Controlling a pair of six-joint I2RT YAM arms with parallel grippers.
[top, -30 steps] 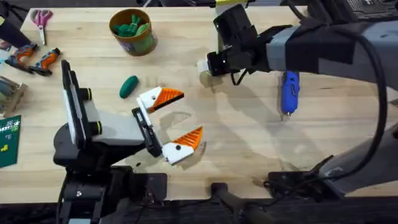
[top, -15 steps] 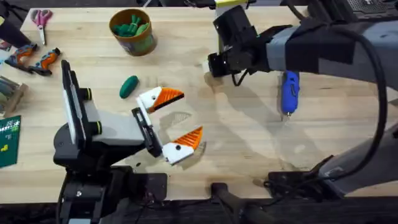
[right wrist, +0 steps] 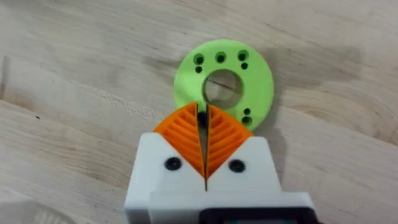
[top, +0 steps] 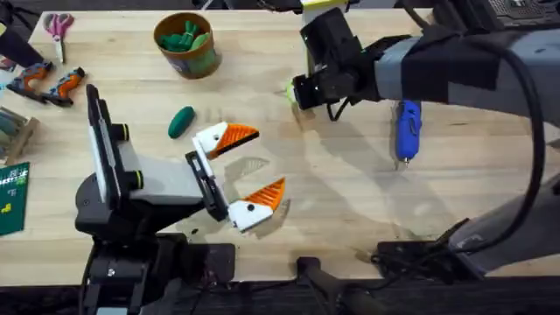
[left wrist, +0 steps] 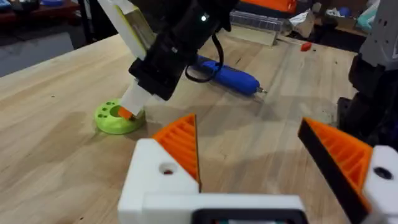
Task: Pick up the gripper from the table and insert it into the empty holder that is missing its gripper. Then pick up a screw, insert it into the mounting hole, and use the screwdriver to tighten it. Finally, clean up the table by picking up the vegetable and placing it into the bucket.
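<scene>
Since a second ago, the right gripper (top: 296, 92) has dropped and its white fingers, then spread beside the disc, have drawn in; everything else on the table (top: 350, 201) lies as it did.

The right arm reaches across the middle to the far side. The left gripper (top: 254, 166) lies low near its own base, pointing towards the middle with its jaws wide apart and nothing between them. Both of its white blocks carry an orange wedge, so the finger piece seems already fitted and the screw step is in hand.

The blue screwdriver (top: 407, 129) lies flat on the right arm's side, its tip pointing towards the bases, well apart from both grippers. The bucket (top: 197, 63) stands at the far left, and the dark green vegetable (top: 181, 121) lies on the table between it and the left gripper, not yet cleared away.

The lime-green disc (right wrist: 255, 78) lies flat, directly under the right gripper (right wrist: 204, 112). The jaws are closed, the orange pads (right wrist: 183, 134) meeting over the disc's near rim beside its centre hole. A thin dark sliver shows in the seam at the tips; it may be a screw, but I cannot tell, nor which way it lies. Judged from here, the right arm is far nearer the disc, and the next move should be a straight lift off it.
</scene>
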